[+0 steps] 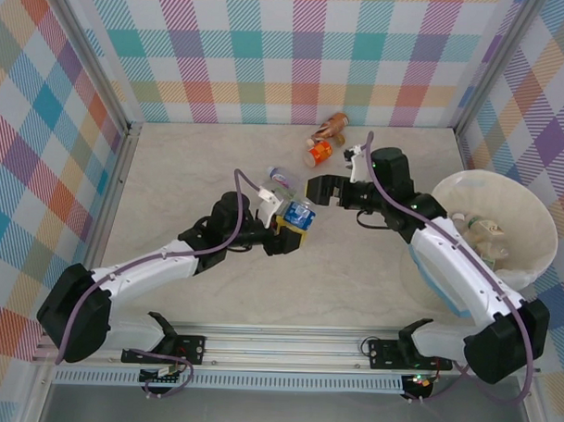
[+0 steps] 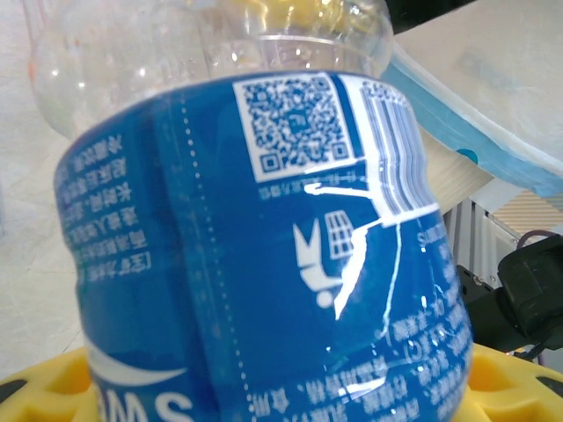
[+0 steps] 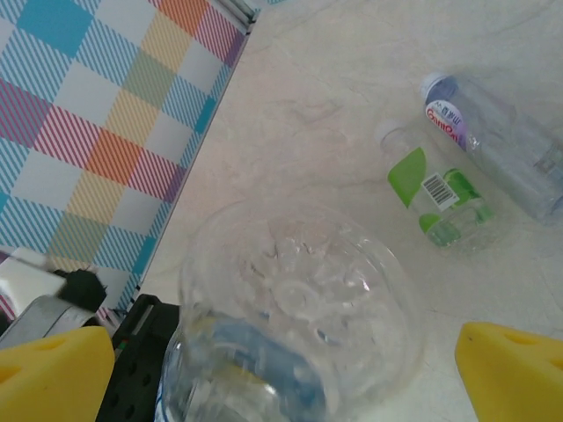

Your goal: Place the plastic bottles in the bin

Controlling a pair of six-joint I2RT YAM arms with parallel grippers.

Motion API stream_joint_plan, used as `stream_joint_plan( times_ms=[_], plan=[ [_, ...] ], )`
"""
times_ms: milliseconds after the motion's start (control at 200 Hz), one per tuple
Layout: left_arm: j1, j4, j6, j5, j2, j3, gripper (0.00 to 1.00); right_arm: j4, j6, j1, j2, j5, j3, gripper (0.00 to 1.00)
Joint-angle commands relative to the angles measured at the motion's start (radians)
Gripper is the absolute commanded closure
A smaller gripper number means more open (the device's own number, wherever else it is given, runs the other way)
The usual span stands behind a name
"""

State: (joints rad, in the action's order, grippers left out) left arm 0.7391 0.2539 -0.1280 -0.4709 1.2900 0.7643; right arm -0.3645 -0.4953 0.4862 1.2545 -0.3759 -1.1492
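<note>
Blue-labelled bottle [image 1: 299, 214] sits mid-frame in the top view, clamped by the left fingers [image 2: 40, 387]. Right fingers [image 3: 53, 374] are spread wide either side of its clear base, holding nothing. We judge this a handover: close right squarely before left releases, then carry to the bin [image 1: 538, 212] at right.

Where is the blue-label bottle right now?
In the top view, the blue-label bottle is mid-table, clamped in the jaws of the left gripper, just left of the right gripper.
</note>
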Motion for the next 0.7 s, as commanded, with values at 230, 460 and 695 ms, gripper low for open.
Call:
stream_joint_plan(
  times_ms=[230,460,695],
  plan=[
    [0.034,0.035,0.031,0.009,0.062,0.097,0.70,-0.014,-0.065,0.045,0.101,-0.005,-0.087,0.15],
    [0.034,0.028,-0.011,0.068,0.082,0.104,0.38,0.011,-0.068,0.043,0.034,0.054,-0.052,0.39],
    [0.034,0.052,-0.044,0.063,0.054,0.069,0.00,0.048,-0.055,0.040,-0.077,0.203,0.008,0.43]
  ],
)
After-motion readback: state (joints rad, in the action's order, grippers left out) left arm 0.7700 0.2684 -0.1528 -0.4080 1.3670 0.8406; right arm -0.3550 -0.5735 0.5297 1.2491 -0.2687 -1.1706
